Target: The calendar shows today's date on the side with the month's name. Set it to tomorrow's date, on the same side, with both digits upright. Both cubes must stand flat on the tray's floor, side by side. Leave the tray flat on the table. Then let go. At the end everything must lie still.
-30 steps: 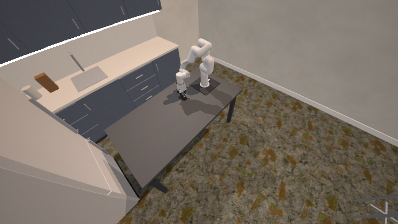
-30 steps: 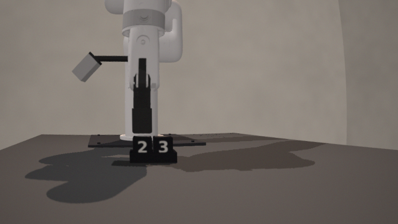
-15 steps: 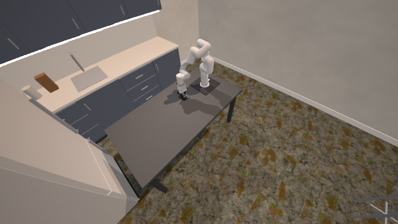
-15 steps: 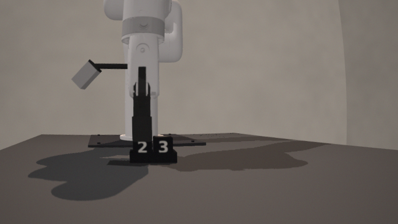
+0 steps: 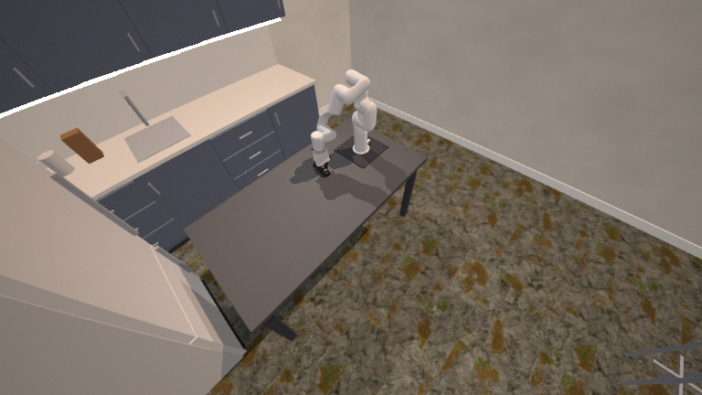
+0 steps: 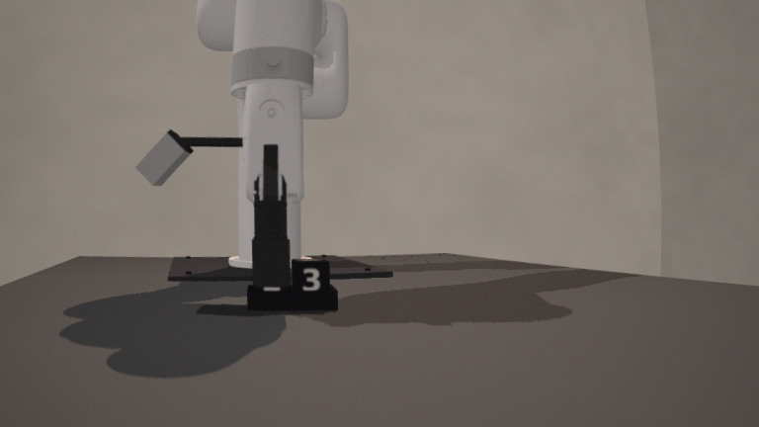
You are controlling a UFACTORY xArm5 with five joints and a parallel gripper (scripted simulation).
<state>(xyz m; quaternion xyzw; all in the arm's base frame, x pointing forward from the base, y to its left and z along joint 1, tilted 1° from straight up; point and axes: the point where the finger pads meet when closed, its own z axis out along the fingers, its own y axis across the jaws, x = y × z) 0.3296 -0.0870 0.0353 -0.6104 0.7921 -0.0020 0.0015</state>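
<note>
Your gripper (image 6: 271, 280) is down over the left cube (image 6: 272, 288), fingers half apart, grip unclear. Right cube (image 6: 310, 279) shows 3, upright in tray (image 6: 324, 298).

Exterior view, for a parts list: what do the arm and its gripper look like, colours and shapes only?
The arm is white, built of rounded cylindrical links with a grey band at one joint. The gripper is black and boxy, with narrow jaws. A thin black rod holds a small grey box out to the side.

Left cube (image 6: 272, 287) mostly hidden behind gripper (image 6: 271, 282); digit unreadable.
</note>
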